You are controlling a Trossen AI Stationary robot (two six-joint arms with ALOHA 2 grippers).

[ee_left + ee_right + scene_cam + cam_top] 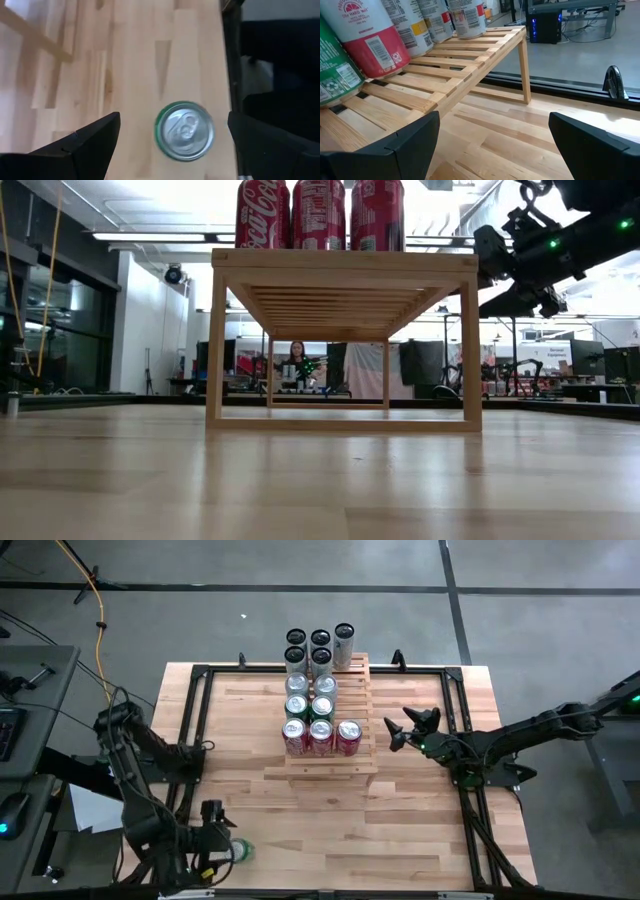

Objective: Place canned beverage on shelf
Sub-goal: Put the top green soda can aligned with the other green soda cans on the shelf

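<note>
A green beverage can (185, 131) with a silver top stands upright on the wooden table near its front left corner (241, 851). My left gripper (174, 117) hovers over it, tilted downward and open, one finger on either side of the can and clear of it (226, 846). The shelf (325, 735), a flat-topped rack of pale wood slats, stands mid-table and carries red, green, silver and black cans. My right gripper (398, 728) waits open beside the shelf's right side (494, 117), touching nothing.
Three red cans (320, 215) fill the shelf's front row, with green (308, 706), silver and black cans behind. A black metal frame (190, 720) runs along the table's left, right and far edges. Bare tabletop (330, 830) lies between the can and the shelf.
</note>
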